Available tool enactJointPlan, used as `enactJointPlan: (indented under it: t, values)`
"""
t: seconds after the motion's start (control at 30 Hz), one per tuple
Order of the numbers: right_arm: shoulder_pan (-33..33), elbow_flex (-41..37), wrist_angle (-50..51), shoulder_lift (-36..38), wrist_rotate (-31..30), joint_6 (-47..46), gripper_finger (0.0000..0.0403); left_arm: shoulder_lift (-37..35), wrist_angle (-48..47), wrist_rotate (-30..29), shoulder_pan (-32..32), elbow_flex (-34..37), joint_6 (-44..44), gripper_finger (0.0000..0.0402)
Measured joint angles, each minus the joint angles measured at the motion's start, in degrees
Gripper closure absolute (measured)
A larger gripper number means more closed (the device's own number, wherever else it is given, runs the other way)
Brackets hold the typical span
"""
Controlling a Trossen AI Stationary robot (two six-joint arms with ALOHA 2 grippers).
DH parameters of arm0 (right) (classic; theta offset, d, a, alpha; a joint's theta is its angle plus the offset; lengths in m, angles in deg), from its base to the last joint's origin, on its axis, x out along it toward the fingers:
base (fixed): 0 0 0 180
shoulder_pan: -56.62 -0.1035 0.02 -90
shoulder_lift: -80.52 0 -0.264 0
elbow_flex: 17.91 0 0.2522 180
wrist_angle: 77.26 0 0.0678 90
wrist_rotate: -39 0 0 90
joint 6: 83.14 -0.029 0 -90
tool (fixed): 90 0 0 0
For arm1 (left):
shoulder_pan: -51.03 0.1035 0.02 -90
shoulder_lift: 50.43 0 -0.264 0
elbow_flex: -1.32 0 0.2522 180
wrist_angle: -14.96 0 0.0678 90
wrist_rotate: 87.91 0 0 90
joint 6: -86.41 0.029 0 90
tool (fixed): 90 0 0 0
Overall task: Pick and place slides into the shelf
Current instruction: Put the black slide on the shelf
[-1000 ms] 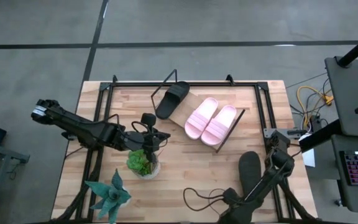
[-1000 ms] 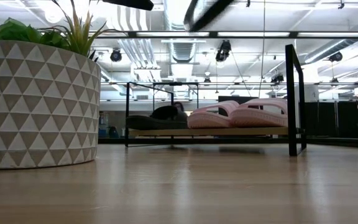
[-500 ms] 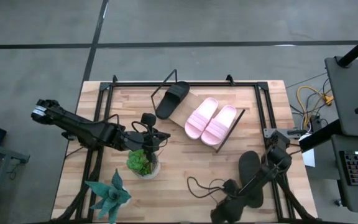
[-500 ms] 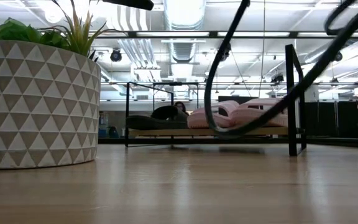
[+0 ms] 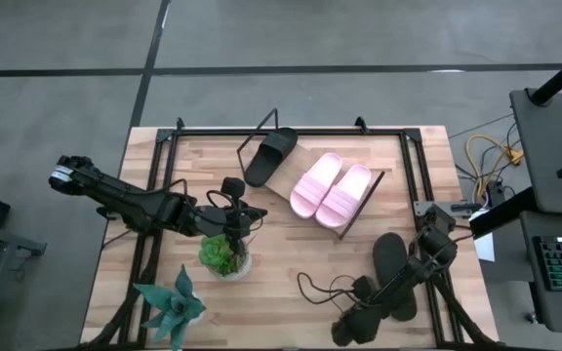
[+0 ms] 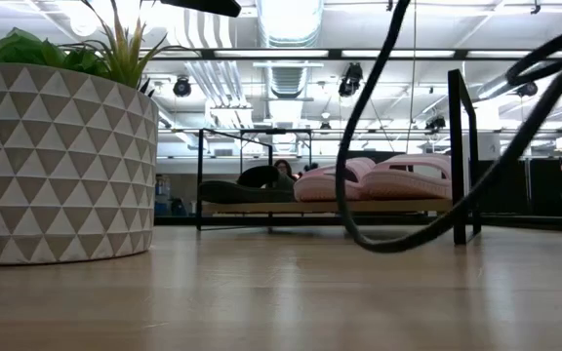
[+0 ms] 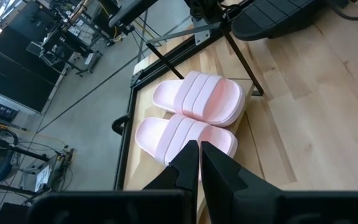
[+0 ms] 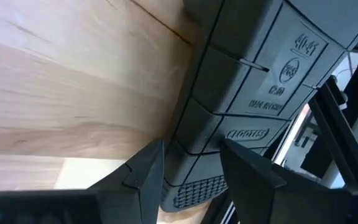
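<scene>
The shelf [image 5: 294, 168] stands at the table's far middle. On it rest a black slide [image 5: 271, 154] and two pale pink slides [image 5: 317, 182] [image 5: 346, 195], which also show in the low view [image 6: 379, 180]. A second black slide [image 5: 389, 255] lies on the table near the right edge, its sole [image 8: 241, 81] facing the right wrist camera. My right gripper [image 8: 191, 144] is open over it, one finger on each side of the sole's treaded end [image 8: 194, 186]. I cannot tell whether it touches. My left gripper [image 7: 199, 152] is shut and waits above the potted plant, pointing at the pink slides.
A potted plant [image 5: 225, 255] in a triangle-patterned pot [image 6: 61, 161] stands left of centre. A spiky succulent [image 5: 169, 302] sits at the near left corner. My right arm's cable [image 6: 398, 195] loops low over the table, in front of the shelf. Black frame rails run along the table's edges.
My right arm has swung over the loose black slide, away from the table's near edge. Its cable loop has dropped into the low view and now hangs close to the tabletop. The shelf and the three slides on it have stayed put.
</scene>
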Motion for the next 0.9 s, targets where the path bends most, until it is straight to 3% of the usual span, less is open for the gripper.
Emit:
enactJointPlan:
  t: [0.33, 0.6, 0.9]
  values:
    - [1.59, -0.29, -0.20, -0.16, -0.12, -0.45, 0.0253, 0.00, -0.12, 0.47, -0.05, 0.11, -0.15, 0.0402]
    - [0.53, 0.68, -0.54, -0.22, -3.91, 1.81, 0.0252, 0.00, -0.15, 0.47, -0.04, 0.19, -0.13, 0.0402]
    - [0.61, 0.49, -0.84, -0.22, -1.88, 2.17, 0.0191, 0.00, -0.37, 0.45, 0.00, 0.79, -0.11, 0.0402]
